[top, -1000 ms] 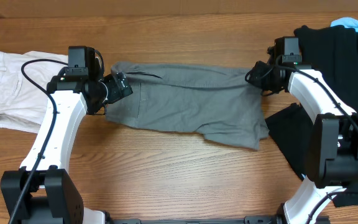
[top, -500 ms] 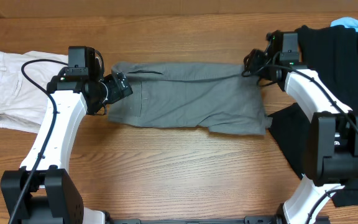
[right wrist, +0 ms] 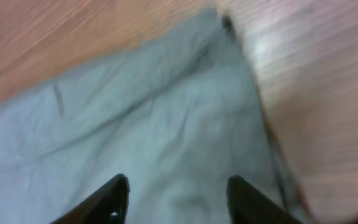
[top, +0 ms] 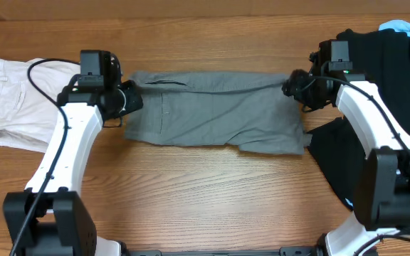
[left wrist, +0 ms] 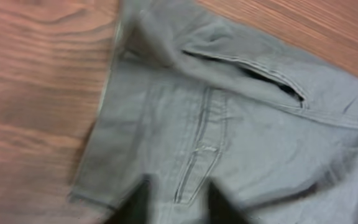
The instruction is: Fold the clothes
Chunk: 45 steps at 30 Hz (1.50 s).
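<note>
Whereas a second ago its near right hem sagged toward the near edge of the table (top: 191, 195), grey shorts (top: 219, 114): one pair, now squared, mid-table.
Left gripper (left wrist: 179, 210): at the waistband end; fingertips blurred, holding nothing.
Right gripper (right wrist: 179, 199): jaws apart over the hem.
Cream-white shorts (top: 13, 99): one, left edge.
Black garments (top: 383, 71): right edge, cut off, count unclear.

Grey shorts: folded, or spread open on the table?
Folded once lengthwise, it seems: the grey shorts lie as one flat band, a lower layer's edge peeking out bottom right. No crosswise fold.
</note>
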{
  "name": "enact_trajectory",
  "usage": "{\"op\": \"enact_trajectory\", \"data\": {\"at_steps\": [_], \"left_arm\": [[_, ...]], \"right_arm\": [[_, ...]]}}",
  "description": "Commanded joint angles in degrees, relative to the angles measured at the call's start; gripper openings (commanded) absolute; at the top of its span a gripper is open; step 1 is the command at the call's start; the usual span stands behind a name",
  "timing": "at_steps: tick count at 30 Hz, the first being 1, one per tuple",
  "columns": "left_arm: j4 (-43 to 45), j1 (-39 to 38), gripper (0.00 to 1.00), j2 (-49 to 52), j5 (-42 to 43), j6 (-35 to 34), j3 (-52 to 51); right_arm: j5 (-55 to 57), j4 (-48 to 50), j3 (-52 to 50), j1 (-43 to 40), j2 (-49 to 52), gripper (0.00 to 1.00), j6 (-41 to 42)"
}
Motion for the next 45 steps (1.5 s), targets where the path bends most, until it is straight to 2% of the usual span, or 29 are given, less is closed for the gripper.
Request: {"op": "enact_trajectory", "data": {"at_steps": [1,3,9,15,23,25,31,35,41,43,45], "left_arm": [[1.6,-3.1,0.04,4.5,0.7,2.1,-0.2],[2.9,-4.5,0.04,7.0,1.0,2.1,-0.2],[11.7,-9.2,0.05,13.9,2.7,4.8,-0.2],[24.9,-11.6,0.24,17.7,2.2,3.8,-0.2],[40.7,-10.9,0.51,24.9,-3.9,-4.5,-0.2],[46.2,-10.1,0.62,26.5,-4.0,-7.5,-0.2],[55.4,-7.3,0.72,27.9,-4.4,-16.2,-0.2],[55.0,-5.3,0.72,27.9,0.6,-17.9,-0.1],[50.6,-0.3,0.73,23.7,22.5,-14.8,-0.1],[45.4,1.8,0.78,20.4,25.4,-14.2,-0.2],[38.9,4.2,0.90,16.8,26.3,-10.8,-0.2]], "right_arm": [[-1.7,-4.7,-0.2,2.6,-0.5,0.22,-0.4],[-1.6,-5.3,-1.6,3.7,-0.3,0.15,-0.4],[-0.8,-1.9,-6.1,5.2,0.8,0.15,-0.4],[0.5,-0.7,-8.0,5.2,2.9,0.15,-0.4],[0.5,-0.4,-9.4,5.3,2.9,0.15,-0.4],[0.5,-0.9,-9.4,5.3,2.9,0.15,-0.4],[0.5,-1.6,-9.4,5.3,2.9,0.14,-0.5],[1.1,-1.0,-9.4,5.3,2.9,0.14,-0.5],[1.6,-1.0,-9.4,5.2,2.9,0.19,-0.5],[1.6,-1.1,-9.4,5.2,2.9,0.22,-0.5],[1.6,-1.1,-9.4,5.2,2.9,0.23,-0.5]]}}
